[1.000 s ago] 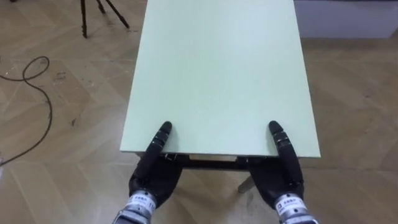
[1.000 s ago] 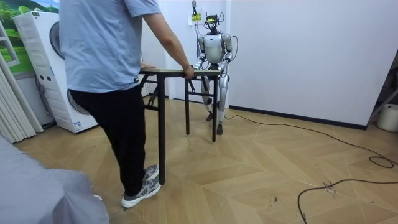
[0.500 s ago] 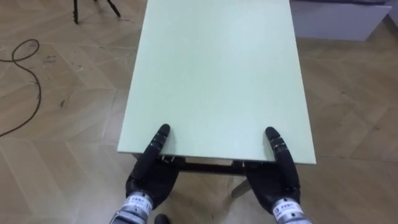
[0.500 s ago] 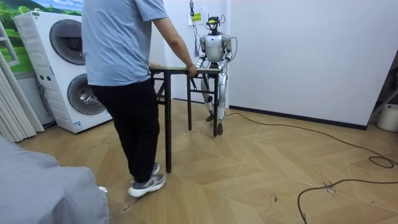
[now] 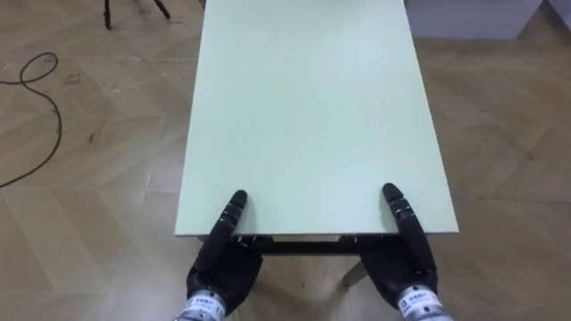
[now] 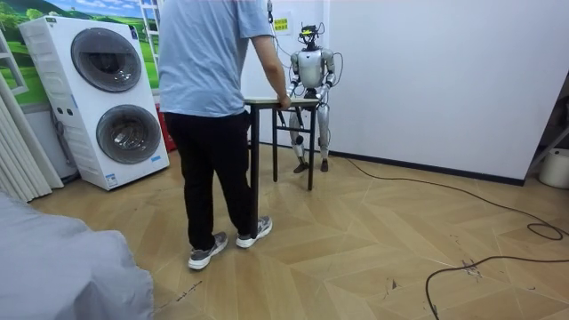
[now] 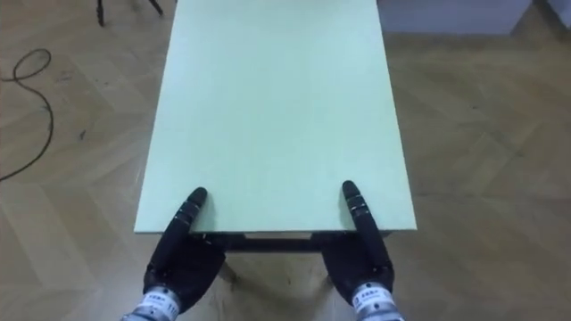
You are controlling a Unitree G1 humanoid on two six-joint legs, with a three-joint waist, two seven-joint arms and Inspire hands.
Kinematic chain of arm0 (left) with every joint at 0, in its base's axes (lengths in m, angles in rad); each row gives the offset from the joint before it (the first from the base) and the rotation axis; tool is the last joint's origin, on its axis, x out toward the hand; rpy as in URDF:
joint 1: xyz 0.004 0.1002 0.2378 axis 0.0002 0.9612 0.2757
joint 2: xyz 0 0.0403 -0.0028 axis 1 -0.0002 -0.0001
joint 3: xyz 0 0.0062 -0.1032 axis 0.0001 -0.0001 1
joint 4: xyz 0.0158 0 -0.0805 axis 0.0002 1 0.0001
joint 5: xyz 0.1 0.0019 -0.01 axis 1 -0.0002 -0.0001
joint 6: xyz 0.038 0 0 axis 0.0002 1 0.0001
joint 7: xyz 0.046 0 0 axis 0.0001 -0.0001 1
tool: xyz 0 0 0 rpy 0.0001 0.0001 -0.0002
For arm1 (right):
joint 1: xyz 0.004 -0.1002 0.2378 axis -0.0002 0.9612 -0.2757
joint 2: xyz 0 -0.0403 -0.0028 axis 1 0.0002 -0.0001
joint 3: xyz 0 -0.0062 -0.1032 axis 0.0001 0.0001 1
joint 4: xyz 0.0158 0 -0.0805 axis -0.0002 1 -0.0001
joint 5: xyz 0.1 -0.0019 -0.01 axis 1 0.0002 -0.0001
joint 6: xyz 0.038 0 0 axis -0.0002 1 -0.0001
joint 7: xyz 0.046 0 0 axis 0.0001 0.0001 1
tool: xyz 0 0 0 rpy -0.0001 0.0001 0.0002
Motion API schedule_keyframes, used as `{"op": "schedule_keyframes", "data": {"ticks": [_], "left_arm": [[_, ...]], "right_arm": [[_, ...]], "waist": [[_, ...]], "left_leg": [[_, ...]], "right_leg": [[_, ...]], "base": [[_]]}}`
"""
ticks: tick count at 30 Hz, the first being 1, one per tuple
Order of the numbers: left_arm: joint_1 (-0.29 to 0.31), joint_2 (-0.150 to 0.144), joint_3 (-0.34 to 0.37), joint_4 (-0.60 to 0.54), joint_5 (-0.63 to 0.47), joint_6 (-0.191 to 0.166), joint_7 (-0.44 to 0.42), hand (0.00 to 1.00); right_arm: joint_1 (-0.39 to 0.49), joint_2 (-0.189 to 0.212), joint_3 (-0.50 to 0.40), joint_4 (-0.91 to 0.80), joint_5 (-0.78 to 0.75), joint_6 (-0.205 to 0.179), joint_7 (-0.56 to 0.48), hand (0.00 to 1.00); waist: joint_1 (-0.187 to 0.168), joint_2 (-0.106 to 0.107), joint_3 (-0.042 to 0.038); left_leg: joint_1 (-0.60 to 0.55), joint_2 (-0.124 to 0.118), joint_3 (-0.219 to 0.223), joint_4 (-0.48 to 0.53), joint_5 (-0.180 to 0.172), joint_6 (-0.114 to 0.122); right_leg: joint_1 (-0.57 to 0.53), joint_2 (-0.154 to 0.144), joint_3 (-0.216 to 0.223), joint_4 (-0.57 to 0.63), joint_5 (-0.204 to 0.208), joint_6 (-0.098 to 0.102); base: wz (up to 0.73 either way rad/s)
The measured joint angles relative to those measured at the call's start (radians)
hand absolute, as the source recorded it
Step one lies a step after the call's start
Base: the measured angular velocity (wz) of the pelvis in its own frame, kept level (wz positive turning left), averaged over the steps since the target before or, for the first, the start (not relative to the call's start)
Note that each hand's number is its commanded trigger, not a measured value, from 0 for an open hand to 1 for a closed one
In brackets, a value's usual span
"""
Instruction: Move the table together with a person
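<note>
1. Desk [image 5: 312,116]: pale green top on dark legs. In the eye views it is running from the lower middle of the frame up and out past the top edge. In the room view [image 6: 277,100] it is standing in the upper middle of the frame, between the person and the robot. Whether its legs are touching the floor cannot be told.

2. Left robot hand [image 5: 223,264]: it is showing at the lower left of the desk's near edge, reaching up over that edge onto the top, with the rest of it lying below the edge. Whether it is clamping the desk cannot be told.

3. Right robot hand [image 5: 401,264]: it is showing at the lower right of the same edge, well apart from the left one and sitting the same way. Its hold cannot be told either.

4. Robot: it is standing upright at the desk's far end in the room view, close to the white wall [image 6: 427,80].

5. Person [image 6: 209,80]: standing at the desk's nearer end in the room view, back to the camera and both feet on the floor. The person's hand [image 6: 283,102] is resting on the desk's edge.

6. Washing machines [image 6: 116,98]: two white ones, stacked, are standing at the left of the room view.

7. Cable [image 5: 59,129]: dark, it is curving over the wooden floor [image 5: 98,223] at the left of the eye views.

8. Stand legs [image 5: 108,13]: dark, they are showing at the upper left of the eye views.
</note>
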Motion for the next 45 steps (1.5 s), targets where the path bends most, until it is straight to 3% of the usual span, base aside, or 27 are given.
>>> {"op": "schedule_keyframes", "data": {"ticks": [1,2,3,4,5,8,11,12,14,17,18,19,20,21,22,25,28,32,34,40,45], "left_arm": [[-0.009,-0.004,-0.004,0.001,-0.001,-0.002,0.004,1.00],[-0.011,-0.007,-0.006,0.003,-0.003,-0.005,0.006,1.00],[-0.009,0.005,-0.009,0.005,-0.028,-0.014,0.006,1.00],[-0.009,0.027,-0.010,0.004,-0.054,-0.021,0.005,1.00],[-0.012,0.028,-0.014,0.010,-0.061,-0.021,0.005,1.00],[-0.022,0.018,-0.031,0.026,-0.062,-0.022,0.013,1.00],[-0.050,0.005,-0.038,0.084,-0.076,-0.023,0.012,1.00],[-0.054,0.008,-0.035,0.091,-0.087,-0.023,0.012,1.00],[-0.056,0.014,-0.030,0.094,-0.088,-0.022,0.012,1.00],[-0.065,0.015,-0.027,0.096,-0.080,-0.022,0.013,1.00],[-0.065,0.018,-0.029,0.097,-0.081,-0.022,0.013,1.00],[-0.066,0.019,-0.034,0.103,-0.082,-0.020,0.013,1.00],[-0.066,0.018,-0.037,0.104,-0.079,-0.018,0.016,1.00],[-0.066,0.023,-0.049,0.104,-0.075,-0.017,0.018,1.00],[-0.064,0.025,-0.051,0.104,-0.067,-0.018,0.018,1.00],[-0.062,0.019,-0.047,0.103,-0.058,-0.019,0.017,1.00],[-0.063,0.020,-0.044,0.097,-0.059,-0.019,0.014,1.00],[-0.040,0.028,-0.033,0.063,-0.046,-0.023,0.014,1.00],[-0.030,0.039,-0.015,0.050,-0.023,-0.024,0.014,1.00],[-0.030,0.042,-0.011,0.042,-0.016,-0.025,0.014,1.00],[-0.020,0.040,-0.014,0.042,-0.013,-0.027,0.014,1.00]], "right_arm": [[-0.004,-0.005,-0.003,-0.003,0.002,-0.001,-0.001,1.00],[-0.006,-0.006,-0.003,-0.003,0.002,-0.001,-0.003,1.00],[-0.012,-0.006,0.005,-0.004,0.000,0.002,-0.010,1.00],[-0.020,-0.006,0.013,-0.004,-0.006,0.003,-0.013,1.00],[-0.021,-0.011,0.016,-0.004,-0.008,-0.001,-0.013,1.00],[-0.026,-0.020,0.019,0.003,-0.006,-0.022,-0.017,1.00],[-0.042,-0.021,0.005,0.043,-0.010,-0.027,-0.015,1.00],[-0.050,-0.020,0.009,0.051,-0.014,-0.026,-0.015,1.00],[-0.049,-0.020,0.015,0.055,-0.016,-0.025,-0.015,1.00],[-0.048,-0.007,0.005,0.055,-0.022,-0.024,-0.015,1.00],[-0.048,-0.008,0.004,0.055,-0.022,-0.022,-0.016,1.00],[-0.038,-0.009,0.002,0.056,-0.020,-0.021,-0.016,1.00],[-0.028,-0.009,0.000,0.055,-0.016,-0.021,-0.015,1.00],[-0.014,-0.009,-0.002,0.055,-0.001,-0.022,-0.014,1.00],[-0.009,-0.008,0.000,0.055,0.005,-0.021,-0.014,1.00],[-0.008,-0.006,0.000,0.055,0.006,-0.023,-0.014,1.00],[-0.010,-0.006,0.003,0.046,0.009,-0.023,-0.013,1.00],[-0.008,0.008,0.017,0.042,0.008,-0.024,-0.014,1.00],[0.000,0.026,0.034,0.044,0.007,-0.038,-0.014,1.00],[0.000,0.031,0.055,0.045,0.014,-0.055,-0.014,1.00],[0.003,0.030,0.060,0.046,0.017,-0.056,-0.016,1.00]], "waist": [[0.000,-0.003,-0.0004],[0.000,-0.003,0.0022],[0.015,0.003,0.0048],[0.021,0.003,0.0032],[0.016,0.004,0.0058],[-0.001,0.006,0.0055],[0.028,-0.002,0.0044],[0.043,-0.003,0.0048],[0.040,-0.013,0.0032],[0.018,-0.036,-0.0040],[0.014,-0.040,-0.0061],[0.001,-0.038,-0.0051],[-0.011,-0.038,-0.0055],[-0.024,-0.046,-0.0093],[-0.014,-0.055,-0.0120],[0.011,-0.061,-0.0135],[0.030,-0.071,-0.0152],[0.060,-0.102,-0.0144],[0.082,-0.119,-0.0129],[0.111,-0.117,-0.0128],[0.102,-0.111,-0.0102]], "left_leg": [[0.018,-0.038,-0.026,-0.056,0.009,0.022],[0.025,-0.050,-0.052,-0.071,0.014,0.038],[0.026,-0.059,-0.096,-0.078,0.017,0.043],[0.012,-0.069,-0.110,-0.075,0.017,0.044],[0.012,-0.076,-0.114,-0.075,0.014,0.048],[0.010,-0.073,-0.074,-0.103,0.015,0.055],[0.013,-0.085,-0.034,-0.098,0.027,0.075],[0.006,-0.088,-0.017,-0.088,0.029,0.080],[-0.012,-0.098,-0.002,-0.083,0.043,0.098],[-0.056,-0.136,0.007,-0.071,0.074,0.134],[-0.073,-0.141,0.017,-0.067,0.085,0.150],[-0.077,-0.126,0.053,-0.064,0.091,0.161],[-0.078,-0.125,0.056,-0.065,0.097,0.165],[-0.078,-0.126,0.064,-0.079,0.113,0.172],[-0.074,-0.129,0.074,-0.093,0.127,0.176],[-0.096,-0.129,0.101,-0.090,0.141,0.185],[-0.125,-0.126,0.120,-0.097,0.162,0.183],[-0.124,-0.114,0.145,-0.128,0.193,0.168],[-0.128,-0.096,0.163,-0.128,0.201,0.159],[-0.165,-0.062,0.168,-0.127,0.237,0.132],[-0.169,-0.045,0.141,-0.157,0.281,0.110]], "right_leg": [[-0.057,-0.027,0.030,0.079,0.008,0.011],[-0.097,-0.033,0.048,0.114,0.004,0.020],[-0.151,0.006,0.116,0.064,0.013,0.017],[-0.175,0.023,0.136,-0.059,0.115,0.009],[-0.183,0.011,0.125,-0.072,0.172,-0.004],[-0.176,-0.014,0.088,-0.073,0.186,-0.011],[-0.165,-0.018,0.095,-0.117,0.226,-0.013],[-0.161,-0.018,0.087,-0.147,0.252,-0.017],[-0.151,-0.031,0.068,-0.193,0.298,-0.019],[-0.149,-0.060,0.072,-0.262,0.387,0.000],[-0.151,-0.071,0.073,-0.275,0.413,0.044],[-0.161,-0.098,0.071,-0.181,0.369,0.083],[-0.162,-0.117,0.071,-0.106,0.321,0.097],[-0.157,-0.160,0.074,0.034,0.243,0.100],[-0.132,-0.193,0.085,0.134,0.191,0.109],[0.008,-0.221,0.149,0.170,0.110,0.148],[0.130,-0.199,0.151,0.046,0.073,0.180],[0.185,-0.159,0.151,-0.137,0.066,0.180],[0.219,-0.134,0.150,-0.240,0.072,0.179],[0.215,-0.094,0.116,-0.316,0.089,0.180],[0.211,-0.066,0.084,-0.316,0.093,0.152]], "base": [[0.27],[-0.28],[-0.43],[-0.28],[0.26],[0.29],[-0.28],[-0.41],[-0.14],[0.10],[0.19],[0.34],[0.56],[0.33],[0.07],[-0.28],[-0.23],[-0.27],[-0.28],[-0.11],[0.11]]}}
